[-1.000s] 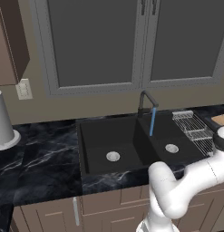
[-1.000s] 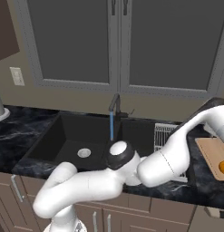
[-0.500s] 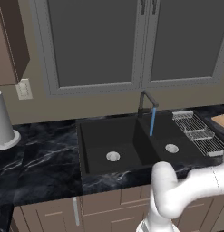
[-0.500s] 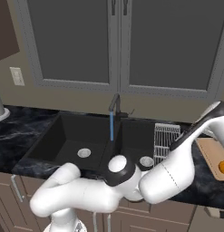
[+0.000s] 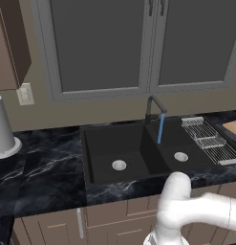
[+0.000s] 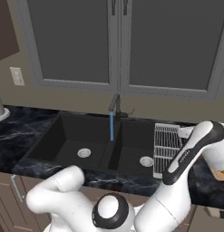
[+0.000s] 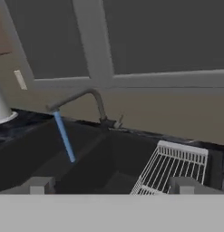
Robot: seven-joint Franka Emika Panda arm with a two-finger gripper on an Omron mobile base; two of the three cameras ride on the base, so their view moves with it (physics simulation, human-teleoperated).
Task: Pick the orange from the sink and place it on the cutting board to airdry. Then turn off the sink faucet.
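Note:
The black double-basin sink [image 5: 102,143] has a silver drain in each basin. The dark gooseneck sink faucet [image 5: 155,107] [image 6: 114,103] pours a blue stream of water [image 5: 160,128] into the right basin. In the hand view the sink faucet [image 7: 93,97] is ahead and slightly left. My gripper [image 7: 112,186] is open there, its fingertips [image 7: 37,185] wide apart with nothing between them. A corner of the tan cutting board [image 5: 232,127] shows at the right edge. The orange is mostly hidden.
A silver wire dish rack [image 5: 208,141] [image 6: 165,145] [image 7: 177,167] lies across the right side of the sink. A white cylinder [image 5: 2,127] stands on the black marble counter at far left. Grey cabinet doors rise behind the sink.
My arm has swung lower and my hand has turned toward the faucet. The orange that lay on the board a second ago is now mostly covered by my arm. Water keeps running.

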